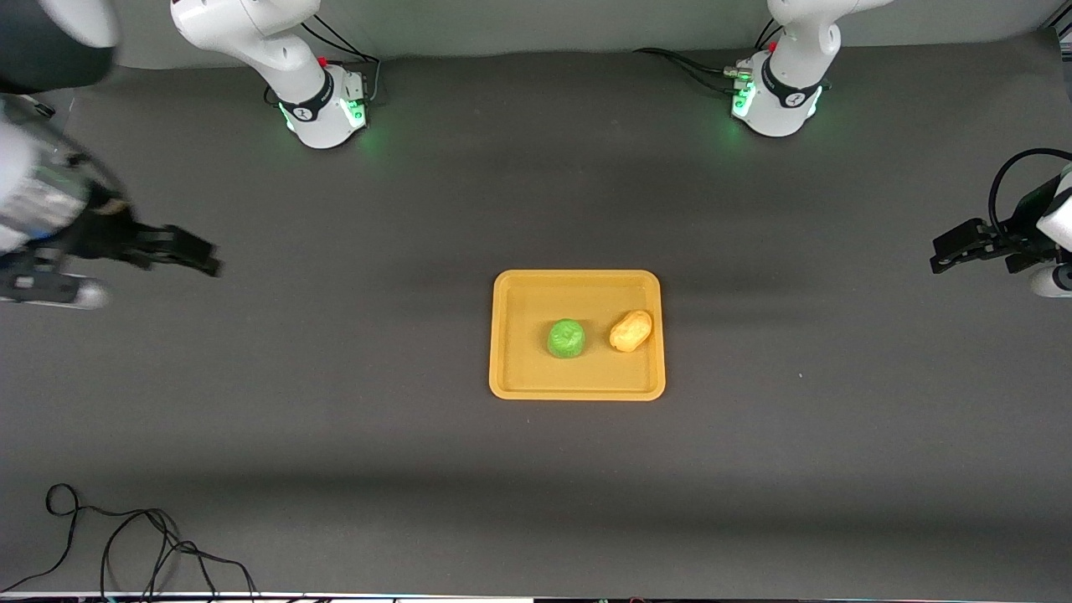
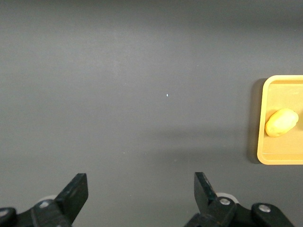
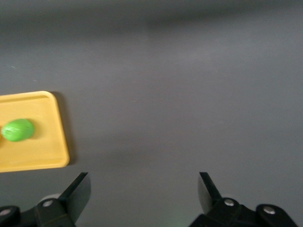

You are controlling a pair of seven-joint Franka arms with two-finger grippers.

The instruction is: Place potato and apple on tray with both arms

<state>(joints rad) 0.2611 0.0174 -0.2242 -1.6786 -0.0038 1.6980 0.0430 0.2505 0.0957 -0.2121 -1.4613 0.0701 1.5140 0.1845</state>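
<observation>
Front view: apple [image 1: 566, 338] & potato [image 1: 630, 331] on tray [image 1: 578, 387], no legible writing.

We saw the tray [image 2: 279, 90] cut off at the left wrist view's edge, the apple hidden there. The right arm [image 1: 33, 201] was blurred and cropped in the front view, and the cable [image 1: 126, 544] ran off its edge.

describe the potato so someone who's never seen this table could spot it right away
Find the orange-yellow tray in the middle of the dark table. Two small things sit apart in it; the potato is the one toward the left arm's end. It is an oblong, matte yellow-tan lump, while its neighbour, the apple, is a round bright green ball.
</observation>
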